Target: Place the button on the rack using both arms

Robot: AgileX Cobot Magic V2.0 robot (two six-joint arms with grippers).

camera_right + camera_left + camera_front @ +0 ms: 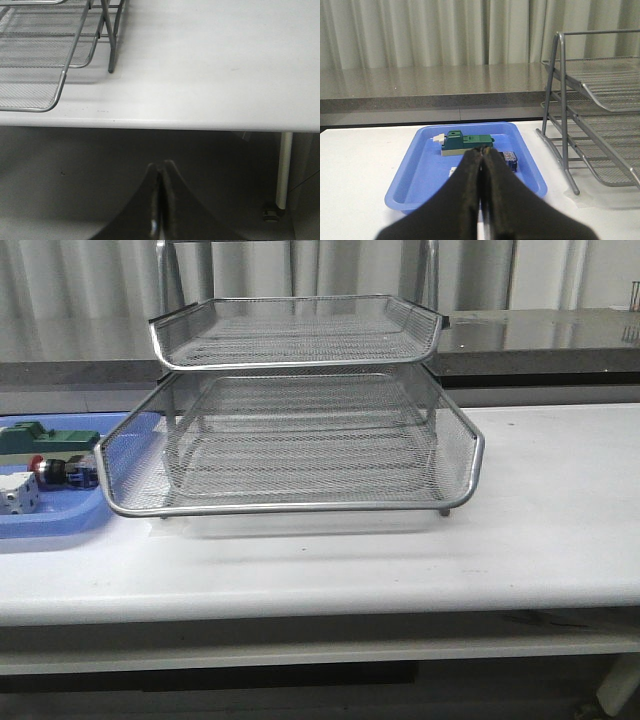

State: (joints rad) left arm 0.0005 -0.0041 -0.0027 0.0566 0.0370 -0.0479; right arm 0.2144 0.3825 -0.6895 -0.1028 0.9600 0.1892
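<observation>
The button [60, 472] lies on its side in the blue tray [60, 522] at the table's left, red cap to the left and blue rear block to the right. The silver wire-mesh rack [300, 445] stands mid-table with its lower tray pulled forward. Neither arm shows in the front view. In the left wrist view my left gripper [482, 149] is shut and empty, held back from the tray; its fingers hide most of the button, only the blue rear block [510, 160] showing. My right gripper [161, 164] is shut and empty, held high out past the table's front edge, right of the rack's corner [45, 70].
The blue tray [420, 165] also holds a green-and-grey block [45, 437] at its back and a white cube-like block [18, 495] at the front. A grey counter [560, 335] runs behind the table. A table leg [284, 170] stands at the right.
</observation>
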